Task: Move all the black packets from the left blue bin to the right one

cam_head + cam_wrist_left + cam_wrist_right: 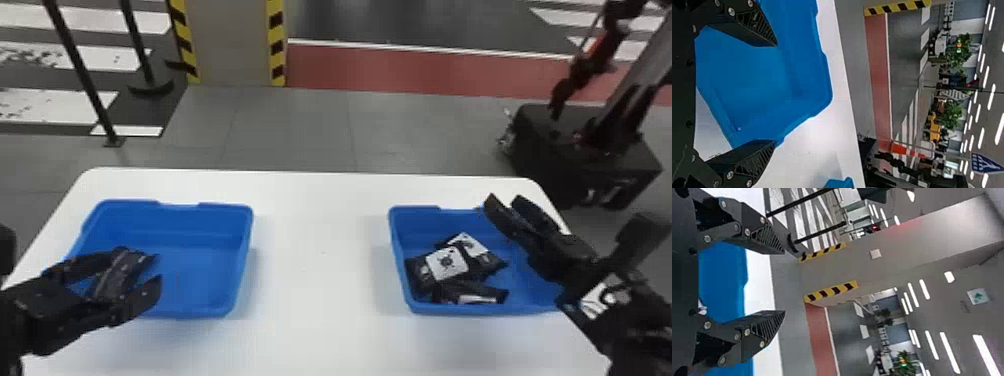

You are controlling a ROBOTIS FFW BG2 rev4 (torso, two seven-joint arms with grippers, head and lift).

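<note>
You are holding the left gripper (147, 268) at the left blue bin (200, 270), fingers spread; between them nothing is held. Black packets (447, 262) are lying in the right blue bin (420, 220); your right gripper (504, 199) is hovering above, fingers parted.

No texts, labels, brands, numbers or signs can be read

The left arm (37, 317) enters at the head view's left edge, the right arm (630, 320) at the right. The left gripper (158, 267) and right gripper (503, 198) each have 2 flat black fingers (764, 323) spread apart.
</note>
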